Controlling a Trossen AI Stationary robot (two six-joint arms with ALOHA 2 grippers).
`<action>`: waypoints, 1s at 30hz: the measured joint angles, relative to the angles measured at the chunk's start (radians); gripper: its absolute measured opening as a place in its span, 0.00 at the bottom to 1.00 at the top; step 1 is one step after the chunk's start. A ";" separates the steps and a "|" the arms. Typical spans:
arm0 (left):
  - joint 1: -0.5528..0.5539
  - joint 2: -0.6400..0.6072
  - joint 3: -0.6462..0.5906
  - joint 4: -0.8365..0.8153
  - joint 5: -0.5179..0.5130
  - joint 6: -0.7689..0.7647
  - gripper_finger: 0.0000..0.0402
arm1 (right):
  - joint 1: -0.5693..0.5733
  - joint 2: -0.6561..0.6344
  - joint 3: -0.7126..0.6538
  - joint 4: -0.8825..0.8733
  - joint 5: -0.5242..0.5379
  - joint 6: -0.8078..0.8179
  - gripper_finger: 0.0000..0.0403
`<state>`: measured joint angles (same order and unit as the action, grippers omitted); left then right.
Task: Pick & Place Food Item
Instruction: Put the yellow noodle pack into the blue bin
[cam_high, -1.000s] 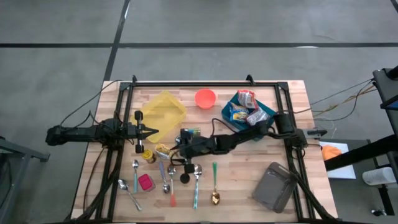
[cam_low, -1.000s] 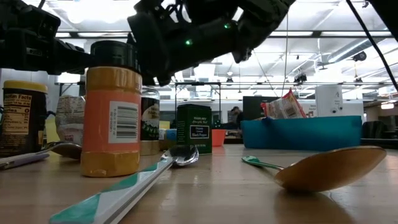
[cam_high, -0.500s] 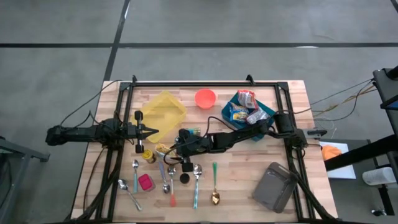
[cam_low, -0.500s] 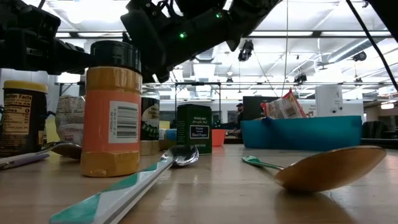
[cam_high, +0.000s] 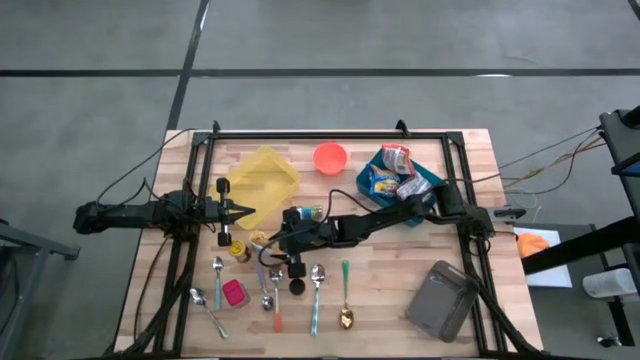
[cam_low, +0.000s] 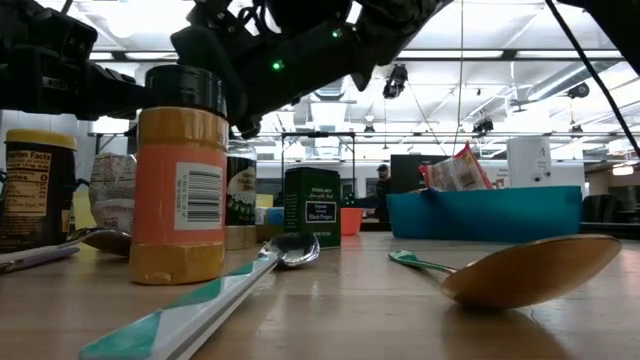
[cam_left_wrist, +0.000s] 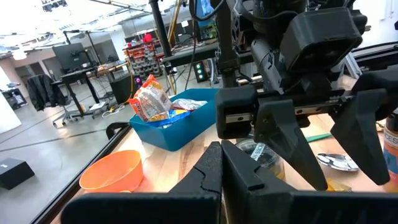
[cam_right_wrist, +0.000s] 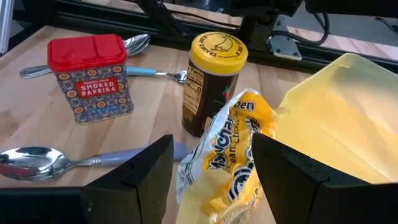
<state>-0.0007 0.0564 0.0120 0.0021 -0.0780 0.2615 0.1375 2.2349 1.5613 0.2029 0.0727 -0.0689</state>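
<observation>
From above, we see our right end effector (cam_high: 272, 244) stretched across the counter (cam_high: 400, 270) toward the yellow snack bag (cam_high: 260, 241) just ahead of its tips, while the left end effector (cam_high: 243, 211) waits closed, beside the yellow tray (cam_high: 263, 178). In the right wrist view, the fingers (cam_right_wrist: 146, 171) stand apart with the bag between them, a yellow-lidded jar (cam_right_wrist: 209, 81) just beyond; we judge we should straddle the bag fully, clear of the jar, before closing.

Grey concrete floor (cam_high: 400, 40) with dark seam lines; wooden tabletop (cam_high: 400, 300); ceiling strip lights (cam_low: 520, 70); workbenches (cam_left_wrist: 81, 78) behind.
</observation>
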 joint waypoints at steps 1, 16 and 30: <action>0.000 0.000 0.000 0.000 0.000 0.000 0.00 | 0.000 0.001 0.007 -0.022 0.000 -0.002 0.54; 0.000 0.000 0.000 0.000 0.000 0.000 0.00 | 0.025 -0.030 0.019 -0.115 0.066 -0.126 0.54; 0.000 0.000 0.000 0.000 0.000 0.000 0.00 | 0.037 -0.039 0.019 -0.112 0.061 -0.155 0.54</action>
<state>-0.0006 0.0566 0.0120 0.0021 -0.0780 0.2615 0.1748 2.1963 1.5803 0.0909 0.1337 -0.2235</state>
